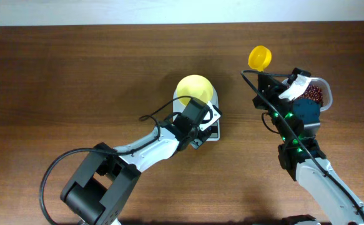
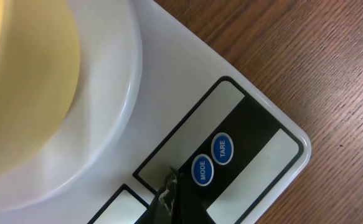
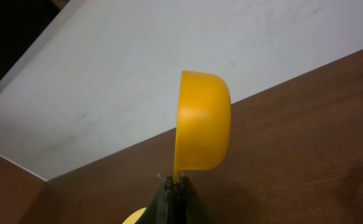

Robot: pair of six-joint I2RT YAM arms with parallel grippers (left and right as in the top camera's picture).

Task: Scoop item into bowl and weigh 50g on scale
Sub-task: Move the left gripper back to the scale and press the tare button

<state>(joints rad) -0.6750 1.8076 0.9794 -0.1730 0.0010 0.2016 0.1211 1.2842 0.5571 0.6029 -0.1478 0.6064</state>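
From above, the left pincer (image 1: 200, 130) hangs over the front of the scale (image 1: 216, 106). Its fingers are together and hold nothing. To the right of the scale, the right pincer (image 1: 268, 78) grips a yellow scoop (image 1: 260, 57). The table (image 1: 75, 75) is brown wood, with a white wall (image 1: 169, 11) behind it. The bowl (image 1: 193, 87) stands on the scale. Farther right, a clear tub (image 1: 327, 94) has beans (image 1: 313, 94) in it.

From the left wrist, the pincer tip is just beside the scale's blue MODE button (image 2: 201, 170).

From the right wrist, the scoop is tipped on its side.
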